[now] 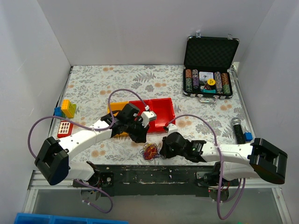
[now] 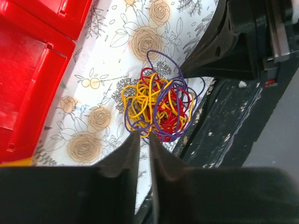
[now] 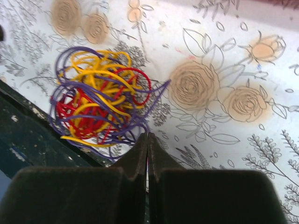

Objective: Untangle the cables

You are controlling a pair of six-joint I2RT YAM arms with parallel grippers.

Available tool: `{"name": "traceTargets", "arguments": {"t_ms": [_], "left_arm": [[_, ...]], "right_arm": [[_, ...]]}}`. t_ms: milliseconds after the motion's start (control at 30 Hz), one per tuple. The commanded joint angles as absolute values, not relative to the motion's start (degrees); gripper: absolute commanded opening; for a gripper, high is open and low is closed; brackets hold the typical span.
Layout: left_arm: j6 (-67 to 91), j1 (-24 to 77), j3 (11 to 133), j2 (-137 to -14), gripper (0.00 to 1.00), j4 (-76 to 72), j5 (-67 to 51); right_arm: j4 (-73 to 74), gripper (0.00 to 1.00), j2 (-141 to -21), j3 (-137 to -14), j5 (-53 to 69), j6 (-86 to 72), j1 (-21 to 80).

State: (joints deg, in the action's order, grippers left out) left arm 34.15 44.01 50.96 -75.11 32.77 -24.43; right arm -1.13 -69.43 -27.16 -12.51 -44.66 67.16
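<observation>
Red bins [image 1: 159,111] ctr, open chip case [image 1: 210,53] far R, colored blocks [image 1: 68,108] L, on floral cloth [image 1: 117,79]

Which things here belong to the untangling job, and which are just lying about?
Part of the job:
- cables, one red, yellow and purple tangle
- left gripper and right gripper, the right one shut at the tangle's edge

Just lying about:
- red bins
- case of poker chips, lid open
- coloured blocks
- black cylinder
</observation>
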Motion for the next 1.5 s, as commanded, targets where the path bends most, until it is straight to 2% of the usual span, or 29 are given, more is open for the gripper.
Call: {"name": "traceTargets", "arguments": {"t_ms": [0, 33, 67, 133, 267, 333, 433, 533, 567, 667, 767, 933, 1033, 1133, 1233, 1267, 1333, 1467], "left_arm": [[34.9, 44.1, 49.8, -75.7, 0.25, 32.8, -24.5], [35.4, 44.1, 49.6, -76.9, 0.35, 32.4, -24.2], [35.9, 44.1, 49.6, -78.0, 0.49, 32.1, -23.7], [36.8, 44.1, 49.4, -79.7, 0.6, 31.0, -22.8], [37.4, 44.1, 49.7, -81.0, 0.7, 29.8, -22.9], [37.5, 44.1, 49.7, -81.6, 0.7, 29.6, -24.2], [37.6, 44.1, 49.5, -82.5, 0.64, 29.2, -26.2], [38.1, 44.1, 49.2, -83.2, 0.5, 28.3, -27.5], [38.1, 44.1, 49.1, -83.2, 0.45, 28.0, -27.7], [38.2, 44.1, 48.9, -83.6, 0.29, 27.5, -28.0], [38.3, 44.1, 48.9, -84.0, 0.19, 27.2, -27.8], [38.2, 44.1, 49.0, -84.1, 0.13, 27.2, -27.3], [38.3, 44.1, 49.0, -84.2, 0.11, 27.2, -26.9], [38.3, 44.1, 49.2, -84.0, 0.08, 27.4, -26.7], [38.3, 44.1, 49.6, -83.8, 0.02, 28.2, -26.4], [38.2, 44.1, 49.9, -83.4, 0.0, 28.6, -26.0], [37.3, 44.1, 50.5, -82.7, 0.0, 30.0, -25.5], [36.0, 44.1, 51.9, -80.4, 0.0, 32.2, -24.5]], "right_arm": [[-1.8, 0.01, -69.0, -25.1, -13.9, -46.1, 67.2], [-1.8, 0.01, -68.7, -24.9, -14.1, -46.2, 67.2], [-1.5, 0.01, -68.5, -24.7, -14.3, -46.3, 67.2], [-1.0, 0.01, -68.1, -24.4, -14.7, -46.6, 67.2], [-0.1, 0.01, -65.7, -23.5, -15.3, -47.3, 67.2], [-0.1, 0.09, -63.6, -22.8, -15.6, -47.3, 67.2], [-2.7, 0.26, -60.1, -21.2, -14.4, -45.8, 67.2], [-6.6, 0.45, -58.1, -19.3, -12.0, -43.6, 67.2], [-7.8, 0.48, -57.9, -19.0, -11.0, -42.7, 67.2], [-11.5, 0.5, -58.1, -18.5, -8.7, -40.6, 67.2], [-13.7, 0.51, -59.1, -19.2, -7.7, -39.0, 67.2], [-15.6, 0.51, -62.0, -21.1, -7.8, -37.5, 67.2], [-15.6, 0.49, -64.7, -22.4, -8.0, -36.7, 67.2], [-15.9, 0.42, -66.1, -22.9, -8.0, -36.7, 67.2], [-16.2, 0.25, -65.9, -22.7, -8.3, -36.6, 67.1], [-16.1, 0.14, -65.6, -22.4, -8.4, -36.7, 67.2], [-15.5, 0.02, -64.3, -21.8, -8.7, -37.1, 67.2], [-12.2, 0.01, -60.1, -19.9, -10.5, -38.2, 67.2]]}}
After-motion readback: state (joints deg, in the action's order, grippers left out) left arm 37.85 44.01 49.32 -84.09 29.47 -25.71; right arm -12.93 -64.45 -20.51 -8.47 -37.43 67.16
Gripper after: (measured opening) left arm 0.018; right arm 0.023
